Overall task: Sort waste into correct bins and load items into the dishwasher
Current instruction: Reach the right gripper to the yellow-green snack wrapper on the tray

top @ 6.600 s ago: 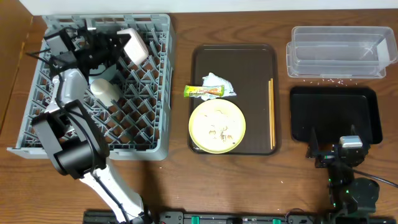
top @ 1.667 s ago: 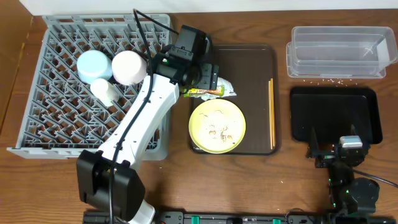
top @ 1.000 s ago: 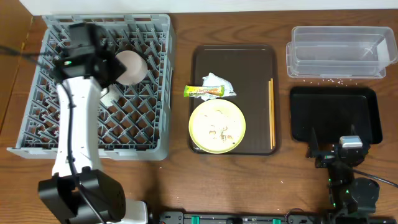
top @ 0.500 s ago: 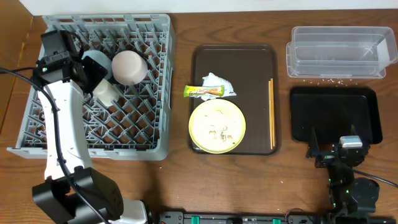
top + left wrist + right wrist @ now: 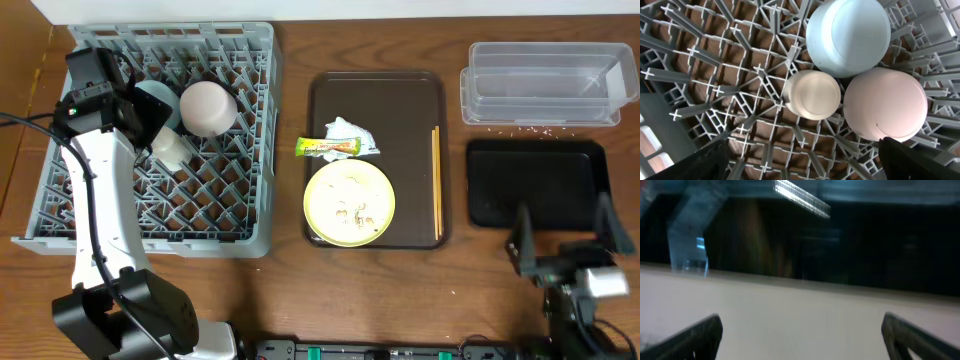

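Presently, left gripper point(image 5: 805, 161) hangs wide open, empty, over far-left rack point(image 5: 715, 75); right gripper point(image 5: 565, 240) likewise, near right; plate point(image 5: 349, 190) on centre tray point(image 5: 410, 100) carries crumbs point(image 5: 352, 212); a tilted lift would scatter them.

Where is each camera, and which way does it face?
Overhead: above the table, straight down on dish rack and brown tray; left gripper, right gripper show.
Left wrist: above the rack, looking down at blue bowl, white cup, pink bowl; its fingers show.
Right wrist: low, facing sideways, blurred; its fingers show.
Shared: overhead and left wrist both show those dishes.
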Available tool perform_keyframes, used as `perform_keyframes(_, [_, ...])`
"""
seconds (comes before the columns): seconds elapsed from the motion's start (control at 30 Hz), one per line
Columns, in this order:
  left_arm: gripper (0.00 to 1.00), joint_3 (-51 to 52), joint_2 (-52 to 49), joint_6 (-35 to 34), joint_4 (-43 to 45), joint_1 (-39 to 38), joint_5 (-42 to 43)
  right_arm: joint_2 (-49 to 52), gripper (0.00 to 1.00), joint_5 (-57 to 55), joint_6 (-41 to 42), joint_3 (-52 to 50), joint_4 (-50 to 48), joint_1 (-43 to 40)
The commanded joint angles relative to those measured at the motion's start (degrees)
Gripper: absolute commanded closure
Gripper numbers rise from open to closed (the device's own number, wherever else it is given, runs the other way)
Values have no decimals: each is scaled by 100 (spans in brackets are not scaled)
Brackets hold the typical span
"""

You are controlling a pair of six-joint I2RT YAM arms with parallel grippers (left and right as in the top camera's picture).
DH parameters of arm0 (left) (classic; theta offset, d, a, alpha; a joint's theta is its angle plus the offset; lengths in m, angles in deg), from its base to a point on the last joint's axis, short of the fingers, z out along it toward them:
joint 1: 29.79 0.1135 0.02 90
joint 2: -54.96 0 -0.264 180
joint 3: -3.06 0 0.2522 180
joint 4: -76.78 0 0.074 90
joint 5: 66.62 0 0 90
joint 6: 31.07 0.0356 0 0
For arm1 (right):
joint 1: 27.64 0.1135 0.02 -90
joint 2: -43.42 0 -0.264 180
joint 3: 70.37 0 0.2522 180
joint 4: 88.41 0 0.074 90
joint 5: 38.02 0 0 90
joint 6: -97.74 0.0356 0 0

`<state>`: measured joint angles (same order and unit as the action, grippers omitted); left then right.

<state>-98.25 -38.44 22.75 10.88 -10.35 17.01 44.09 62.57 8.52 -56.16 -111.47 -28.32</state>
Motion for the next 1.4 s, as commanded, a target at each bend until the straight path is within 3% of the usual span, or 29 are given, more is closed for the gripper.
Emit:
perform_keyframes(0.0, [4, -52, 59, -57, -9, 15, -26, 83, 1, -90, -39, -11, -962, -42])
perform_keyframes(0.13, [4, -52, 59, -57, -11, 15, -26, 566, 1, 13, -42, 245, -1849, -42])
perform_keyframes(0.3, [4, -52, 59, -57, -9, 15, -26, 1847, 1, 275, -48, 1279, -1067, -42])
perform_keyframes(0.5, [4, -52, 59, -57, -9, 15, -26, 4138, 1, 1661, -323, 3038, -81, -42])
perform_keyframes(0.63, [3, -52, 59, -57, -9, 15, -26, 5812, 1, 2636, -323, 4570, 1038, 15])
perform_keyframes(0.77, [4, -52, 59, -57, -9, 15, -26, 7340, 1, 3158, -518, 6251, 2745, 321])
perform_keyframes(0.8, [4, -52, 59, -57, -11, 15, -26, 7825, 1, 3176, -723, 6852, 3504, 511])
perform_keyframes(0.97, [3, -52, 59, -57, -11, 15, -26, 9211, 1, 3209, -1764, 8446, 5320, 1290])
perform_keyframes(1.37, [3, -52, 59, -57, -9, 15, -26, 11178, 1, 3071, -1670, 8752, 5097, 2546])
